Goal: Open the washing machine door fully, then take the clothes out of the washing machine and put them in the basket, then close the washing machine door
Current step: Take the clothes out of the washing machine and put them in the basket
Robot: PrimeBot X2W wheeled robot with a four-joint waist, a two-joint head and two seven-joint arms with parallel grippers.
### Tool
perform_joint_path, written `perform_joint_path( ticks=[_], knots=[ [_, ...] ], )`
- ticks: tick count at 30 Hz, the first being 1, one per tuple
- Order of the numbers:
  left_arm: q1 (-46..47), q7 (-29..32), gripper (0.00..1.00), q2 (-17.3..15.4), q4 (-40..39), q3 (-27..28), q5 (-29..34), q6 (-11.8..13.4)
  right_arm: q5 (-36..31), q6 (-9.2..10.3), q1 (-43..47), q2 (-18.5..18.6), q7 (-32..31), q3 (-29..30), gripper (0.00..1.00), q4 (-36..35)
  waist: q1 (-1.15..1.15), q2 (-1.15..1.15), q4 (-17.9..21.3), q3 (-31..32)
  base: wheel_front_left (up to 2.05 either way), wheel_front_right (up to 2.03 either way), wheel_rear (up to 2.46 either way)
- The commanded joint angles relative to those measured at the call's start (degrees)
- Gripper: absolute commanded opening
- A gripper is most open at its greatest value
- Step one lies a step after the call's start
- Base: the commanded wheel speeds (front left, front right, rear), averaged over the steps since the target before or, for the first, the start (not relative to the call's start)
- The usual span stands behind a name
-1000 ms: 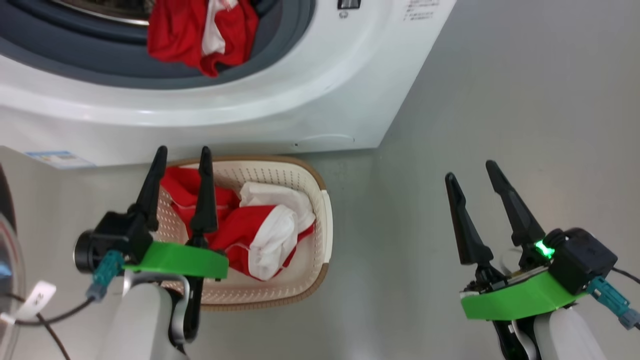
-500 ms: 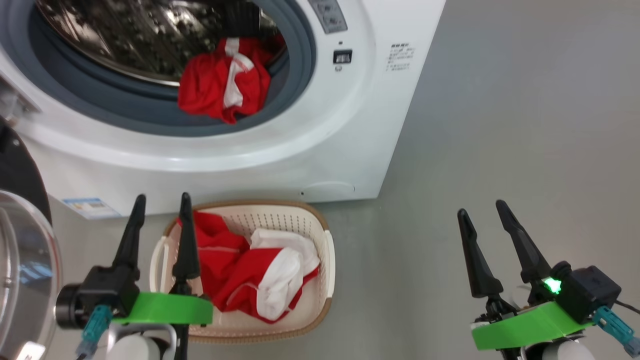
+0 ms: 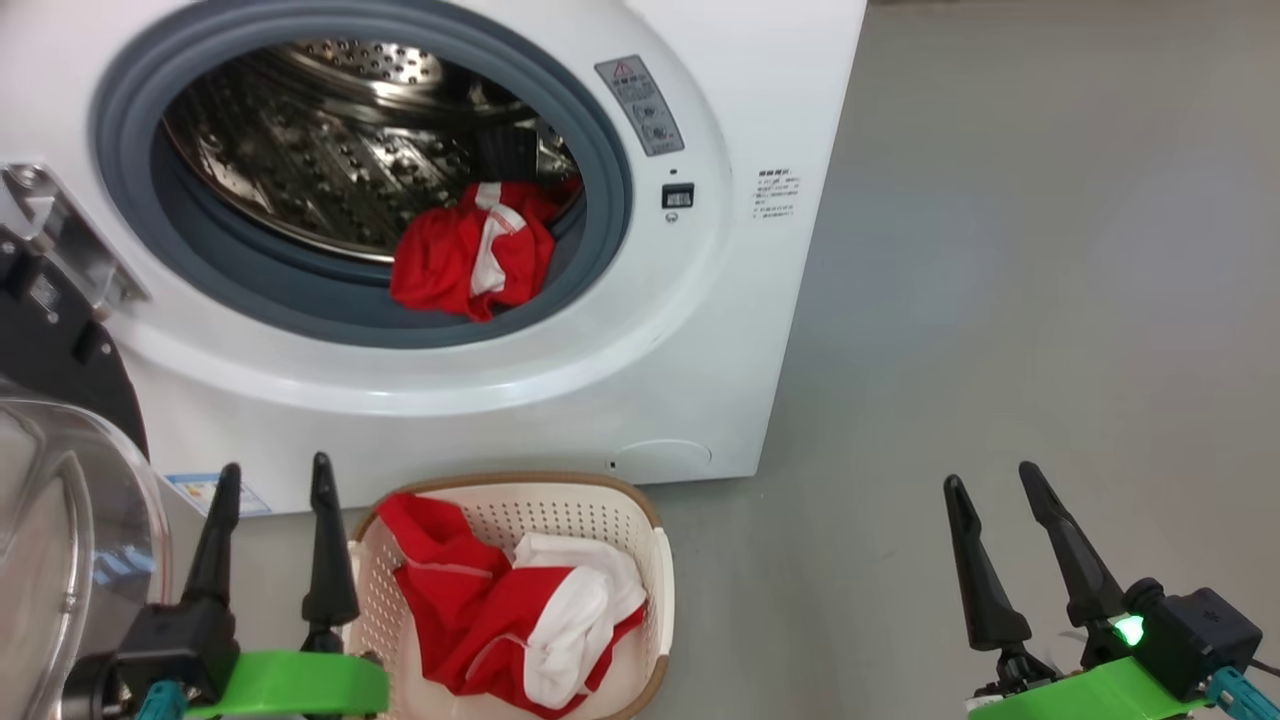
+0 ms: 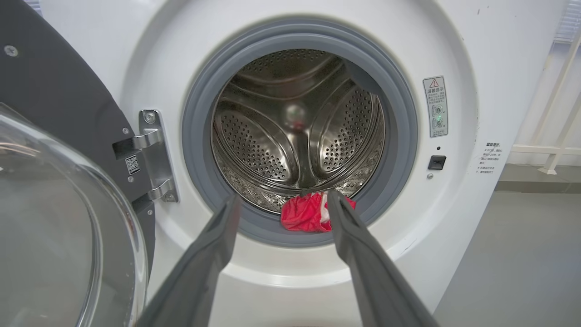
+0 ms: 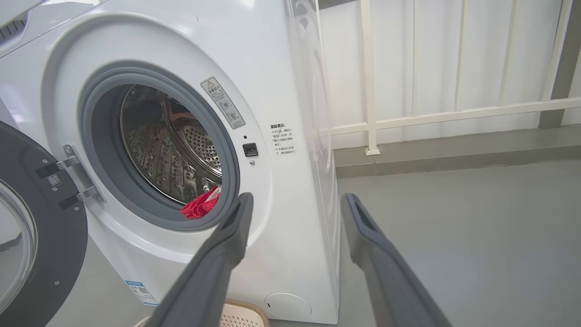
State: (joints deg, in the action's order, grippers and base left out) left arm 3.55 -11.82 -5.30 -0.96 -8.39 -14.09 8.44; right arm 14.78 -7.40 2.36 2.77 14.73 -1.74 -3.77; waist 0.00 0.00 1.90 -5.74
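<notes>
The warning sticker [image 3: 640,105] on the washer [image 3: 720,380] is too small for me to read. Red-and-white clothes [image 3: 470,265] lie at the drum lip, well beyond both released, empty jaws. More lie in the basket [image 3: 663,590] beside my left jaws.

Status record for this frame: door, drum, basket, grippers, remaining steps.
door: swung open, left of the washing machine
drum: one red-and-white garment at the front lip
basket: on the floor before the machine, holds red-and-white clothes
left gripper: open, empty, left of basket
right gripper: open, empty, above bare floor
remaining: garment out, door shut
</notes>
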Motion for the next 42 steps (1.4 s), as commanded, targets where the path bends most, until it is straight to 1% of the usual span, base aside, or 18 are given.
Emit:
perform_joint_path(
  ticks=[1,13,18,26,42],
  knots=[
    [0.0,0.4,1.00,-1.1,-2.2,2.4,0.2,0.8,0.5,-0.09,-0.1,0.1,0.1,-1.0,1.00,-1.6,0.00,0.00,-0.1,1.3,0.00,0.00,0.00],
    [-2.5,2.1,1.00,-2.4,-5.2,4.5,0.0,3.2,0.5,-0.09,1.7,0.1,-0.5,0.1,1.00,-3.3,0.00,0.00,-0.5,2.1,0.00,0.00,0.00],
    [-2.9,2.3,1.00,-2.6,-6.0,4.8,-0.1,3.8,0.6,-0.09,1.7,0.1,-0.5,0.4,1.00,-3.5,0.00,0.00,-0.4,1.9,0.00,0.00,0.00],
    [-2.7,2.3,1.00,-2.6,-6.0,4.4,-0.6,3.6,0.8,-0.09,1.6,0.1,-0.5,0.3,1.00,-3.5,0.00,0.00,-0.3,1.7,0.00,0.00,0.00],
    [0.9,1.7,1.00,-2.9,-6.5,3.4,-0.7,3.2,0.5,-0.09,-0.8,0.1,-0.3,0.0,1.00,-4.3,0.00,0.00,-0.1,-4.9,0.00,0.00,0.00]
  ],
)
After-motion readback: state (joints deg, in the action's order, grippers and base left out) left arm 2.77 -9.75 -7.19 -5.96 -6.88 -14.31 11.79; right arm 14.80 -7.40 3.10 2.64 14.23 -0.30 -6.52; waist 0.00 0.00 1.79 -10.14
